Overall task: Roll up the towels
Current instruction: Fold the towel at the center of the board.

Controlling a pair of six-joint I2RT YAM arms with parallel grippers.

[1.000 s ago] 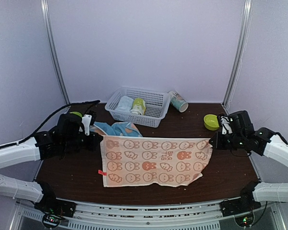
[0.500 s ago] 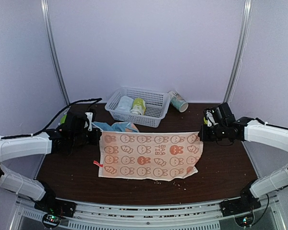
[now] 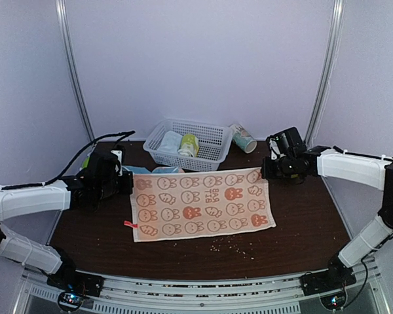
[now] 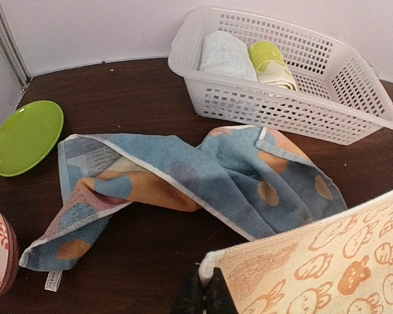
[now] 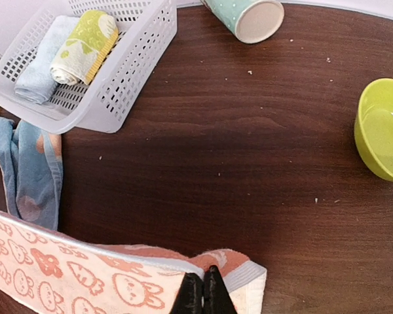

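Each pinching one corner of the peach towel (image 3: 200,204), the left gripper (image 4: 204,288) and right gripper (image 5: 204,288) risk skewing the cloth stretched between them if either shallow grip slips.

The peach-orange towel (image 3: 200,206), printed with cartoon rabbits and carrots, lies spread open across the middle of the dark table (image 3: 301,229), its two far corners pinched. Just beyond its far left corner the light blue towel (image 4: 203,176), orange-spotted and white-edged, lies crumpled.
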